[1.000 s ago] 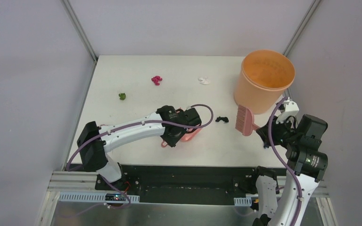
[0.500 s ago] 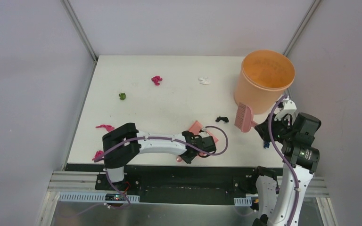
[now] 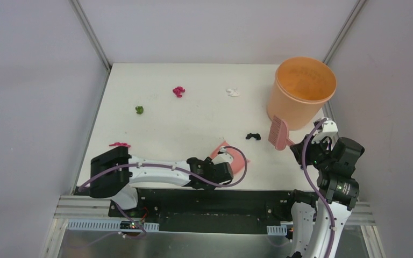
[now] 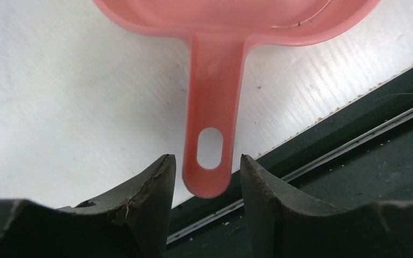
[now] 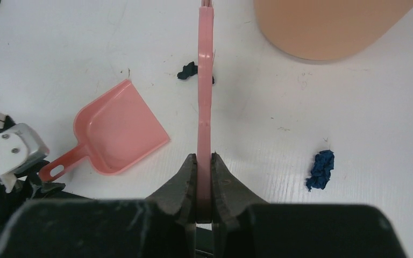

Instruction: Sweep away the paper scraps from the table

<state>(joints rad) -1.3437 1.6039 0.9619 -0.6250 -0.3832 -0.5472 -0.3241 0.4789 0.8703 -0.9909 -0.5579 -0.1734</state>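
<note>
You are seeing the white tabletop (image 3: 193,123) carrying everything, with the orange bucket (image 3: 301,88) standing at its far right corner. The pink dustpan (image 5: 121,129) is lying flat near the front edge, its handle pointing at the black strip. Your left tool (image 4: 206,161) is sitting wide around that handle's end, with a gap showing on each side. Your right tool (image 5: 204,157) is clamping the pink brush (image 3: 278,134) by its thin handle, the head lying just beside the bucket. The paper scraps (image 3: 178,91) are lying scattered: magenta and white (image 3: 233,92) far back, green (image 3: 139,109) to the left, black (image 3: 253,136) near the brush, dark blue (image 5: 320,170) at the right.
</note>
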